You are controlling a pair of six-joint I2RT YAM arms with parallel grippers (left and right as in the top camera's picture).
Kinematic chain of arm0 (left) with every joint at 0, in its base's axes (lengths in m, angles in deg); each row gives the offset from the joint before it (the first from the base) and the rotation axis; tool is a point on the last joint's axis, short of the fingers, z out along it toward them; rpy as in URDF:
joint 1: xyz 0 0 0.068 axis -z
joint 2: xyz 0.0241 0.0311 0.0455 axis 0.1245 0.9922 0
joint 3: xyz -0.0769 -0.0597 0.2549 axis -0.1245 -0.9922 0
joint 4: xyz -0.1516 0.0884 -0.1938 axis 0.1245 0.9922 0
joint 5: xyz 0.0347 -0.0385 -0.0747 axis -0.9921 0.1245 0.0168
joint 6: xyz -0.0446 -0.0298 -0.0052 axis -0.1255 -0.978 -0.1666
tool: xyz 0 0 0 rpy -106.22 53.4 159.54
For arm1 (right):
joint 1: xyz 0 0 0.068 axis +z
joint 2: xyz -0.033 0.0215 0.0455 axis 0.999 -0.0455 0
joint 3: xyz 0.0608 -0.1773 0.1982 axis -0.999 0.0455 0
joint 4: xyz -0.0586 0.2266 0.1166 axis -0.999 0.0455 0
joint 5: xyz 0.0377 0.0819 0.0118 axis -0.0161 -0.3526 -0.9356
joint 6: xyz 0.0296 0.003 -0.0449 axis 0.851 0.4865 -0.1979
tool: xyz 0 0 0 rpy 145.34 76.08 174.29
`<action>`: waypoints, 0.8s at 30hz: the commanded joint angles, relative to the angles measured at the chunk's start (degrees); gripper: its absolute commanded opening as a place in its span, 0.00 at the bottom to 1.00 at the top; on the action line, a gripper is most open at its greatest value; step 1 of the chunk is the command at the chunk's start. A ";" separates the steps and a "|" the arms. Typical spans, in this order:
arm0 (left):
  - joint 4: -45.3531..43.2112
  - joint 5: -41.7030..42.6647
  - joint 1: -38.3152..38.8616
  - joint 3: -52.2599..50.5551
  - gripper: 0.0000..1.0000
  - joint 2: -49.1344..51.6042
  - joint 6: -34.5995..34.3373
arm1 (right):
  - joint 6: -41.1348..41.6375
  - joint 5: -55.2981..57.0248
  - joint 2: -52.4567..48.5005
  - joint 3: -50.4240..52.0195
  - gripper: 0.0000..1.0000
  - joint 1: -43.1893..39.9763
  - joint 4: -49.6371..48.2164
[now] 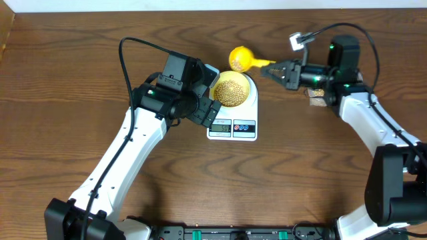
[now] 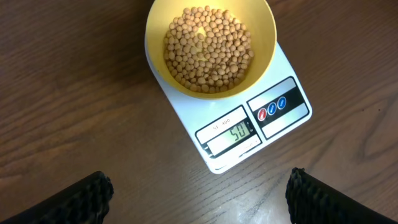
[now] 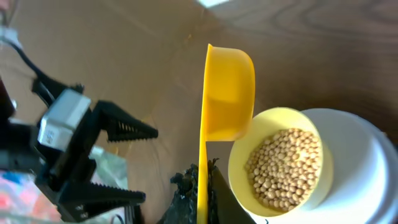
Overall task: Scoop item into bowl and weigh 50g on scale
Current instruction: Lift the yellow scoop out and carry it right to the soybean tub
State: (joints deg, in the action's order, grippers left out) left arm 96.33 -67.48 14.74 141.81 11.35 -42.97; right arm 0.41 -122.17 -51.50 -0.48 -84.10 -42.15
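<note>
The pale yellow bowl [image 1: 233,89] sits on the white scale [image 1: 233,127], filled with tan beans [image 2: 208,48]. The scale's display [image 2: 233,133] seems to read 50. The bowl [image 3: 283,163] and its beans [image 3: 285,168] also show in the right wrist view. My right gripper [image 1: 272,70] is shut on the handle of the bright yellow scoop [image 1: 241,59], whose cup of beans is held behind the bowl. My left gripper [image 2: 199,193] is open and empty, hovering above the table at the left side of the scale [image 2: 273,99].
The clear tub of beans lies under my right arm at the right. The left arm [image 1: 167,93] shows at the left of the right wrist view [image 3: 81,149]. The clear tub is only partly in view.
</note>
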 commanded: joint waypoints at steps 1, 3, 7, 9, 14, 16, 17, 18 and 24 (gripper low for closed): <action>0.35 -0.57 0.07 0.22 0.91 -0.74 0.96 | 7.50 -1.55 -0.57 -0.09 0.01 -3.45 -1.31; 0.35 -0.57 0.07 0.22 0.91 -0.74 0.96 | 9.88 -1.57 -0.57 -0.09 0.01 -5.95 -1.79; 0.35 -0.57 0.07 0.22 0.91 -0.74 0.96 | 13.25 -2.08 -0.57 -0.09 0.02 -11.72 -1.75; 0.35 -0.57 0.07 0.22 0.91 -0.74 0.96 | 13.40 -2.73 -0.57 -0.09 0.02 -14.29 -1.75; 0.35 -0.57 0.07 0.22 0.91 -0.74 0.96 | 14.12 -4.61 -0.50 -0.09 0.01 -19.96 -1.73; 0.35 -0.57 0.07 0.22 0.91 -0.74 0.96 | 14.47 -5.05 -0.28 -0.09 0.01 -21.59 -1.70; 0.35 -0.57 0.07 0.22 0.91 -0.74 0.96 | 14.43 -5.05 -0.04 -0.09 0.01 -22.29 -1.70; 0.35 -0.57 0.07 0.22 0.91 -0.74 0.96 | 14.38 -5.01 0.24 -0.09 0.01 -22.82 -1.68; 0.35 -0.57 0.07 0.22 0.91 -0.74 0.96 | 12.37 -1.14 2.89 -0.09 0.01 -25.38 -0.04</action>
State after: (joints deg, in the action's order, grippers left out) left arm 96.35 -67.48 14.72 141.81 11.35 -42.97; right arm 13.96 -124.82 -51.33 -0.48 -108.43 -43.09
